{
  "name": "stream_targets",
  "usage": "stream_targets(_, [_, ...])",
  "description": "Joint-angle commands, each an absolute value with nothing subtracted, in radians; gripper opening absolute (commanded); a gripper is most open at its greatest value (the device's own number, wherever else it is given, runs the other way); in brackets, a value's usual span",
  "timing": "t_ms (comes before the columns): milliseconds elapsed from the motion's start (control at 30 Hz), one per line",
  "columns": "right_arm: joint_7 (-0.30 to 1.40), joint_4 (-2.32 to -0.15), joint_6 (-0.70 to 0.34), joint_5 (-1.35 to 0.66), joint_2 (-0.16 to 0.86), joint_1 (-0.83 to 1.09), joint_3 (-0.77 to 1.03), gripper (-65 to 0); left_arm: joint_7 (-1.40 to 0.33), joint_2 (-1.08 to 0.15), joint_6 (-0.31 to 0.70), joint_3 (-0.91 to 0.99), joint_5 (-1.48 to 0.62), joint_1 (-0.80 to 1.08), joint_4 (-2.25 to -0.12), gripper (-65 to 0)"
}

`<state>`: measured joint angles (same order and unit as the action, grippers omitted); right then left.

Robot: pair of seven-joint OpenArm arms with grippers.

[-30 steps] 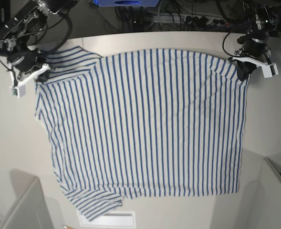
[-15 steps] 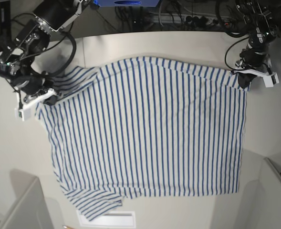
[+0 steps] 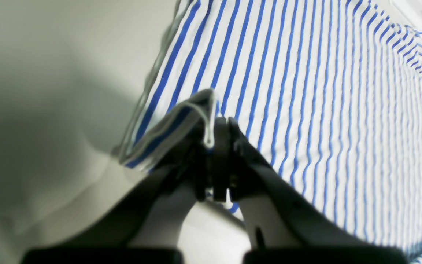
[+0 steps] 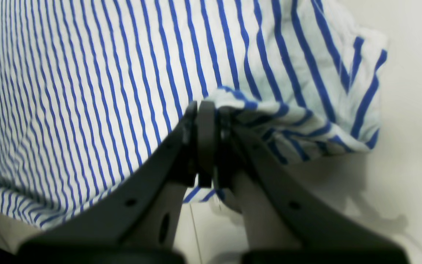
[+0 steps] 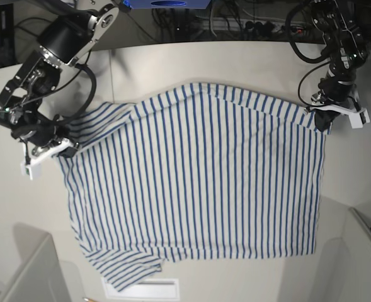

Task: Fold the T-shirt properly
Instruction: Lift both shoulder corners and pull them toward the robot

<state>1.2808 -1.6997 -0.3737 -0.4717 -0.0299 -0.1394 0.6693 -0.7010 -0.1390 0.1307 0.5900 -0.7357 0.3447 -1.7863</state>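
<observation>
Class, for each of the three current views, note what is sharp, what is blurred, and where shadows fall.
Left wrist view: stripes of the T-shirt sharp, left gripper soft, broad shadow on the table. Right wrist view: right gripper blurred, shadow under the bunched cloth. Base view: evenly lit, edges bowed by the lens.

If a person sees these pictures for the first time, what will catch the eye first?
First the T-shirt, white with blue stripes, which covers most of the pale table. Then the two black arms at its far corners: the left gripper and the right gripper are each shut on a pinch of cloth.
</observation>
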Motion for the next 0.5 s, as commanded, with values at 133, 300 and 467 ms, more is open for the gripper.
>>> stream_targets(133, [1.262, -1.644, -0.374, -0.492, -0.008, -0.214, 0.668, -65.0, -0.687, -0.148, 0.131, 0.595, -0.651, 0.298, -1.751, -65.0])
stream_targets(300, [1.26, -1.61, -0.372, -0.492, 0.007, -0.26, 0.671, -65.0, -0.687, -0.15, 0.131, 0.595, -0.639, 0.272, -1.748, -65.0])
stream_targets(467, [1.219, -1.601, -0.371, -0.49, 0.008, -0.271, 0.667, -65.0, -0.687, -0.151, 0.131, 0.595, -0.639, 0.251, -1.736, -65.0])
